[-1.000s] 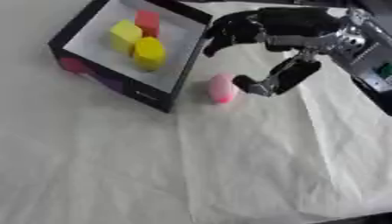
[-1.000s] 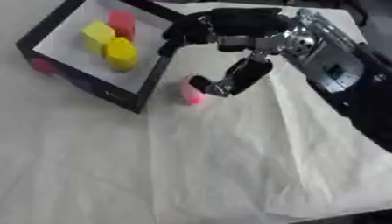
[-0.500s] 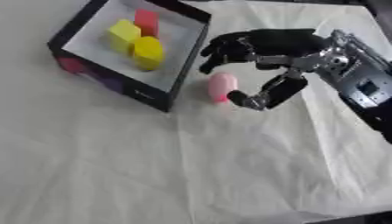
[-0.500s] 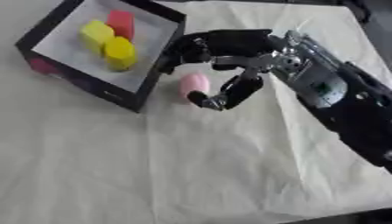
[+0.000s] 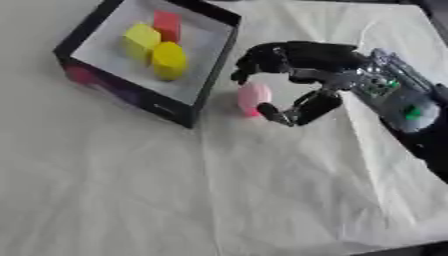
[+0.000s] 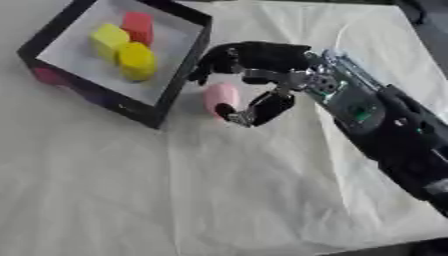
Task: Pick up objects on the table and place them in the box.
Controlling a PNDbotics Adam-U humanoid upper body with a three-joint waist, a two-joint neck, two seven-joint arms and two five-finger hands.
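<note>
Cloth (image 5: 219, 200): pale and creased, it covers the whole table nearest you, with fold lines running toward the far side.
Right hand (image 5: 302, 67): your right arm comes in from the right, and the hand is curved over the pink piece, fingers arched above its far side and the thumb (image 5: 289, 112) above its near right side.
Grip: you are closing in on it; the thumb tip is still above the pink piece, the fingers open above it.
Pink piece (image 6: 219, 98): small and rounded, it sits just beside the box's right wall, outside the box.
Box (image 5: 188, 107): black-walled with a white floor, it lies to the far left, tilted askew to the table edge.
Inside the box: two yellow blocks (image 5: 168, 60) sit side by side, touching, and a red block (image 5: 166, 25) sits just beyond them toward the far wall.
</note>
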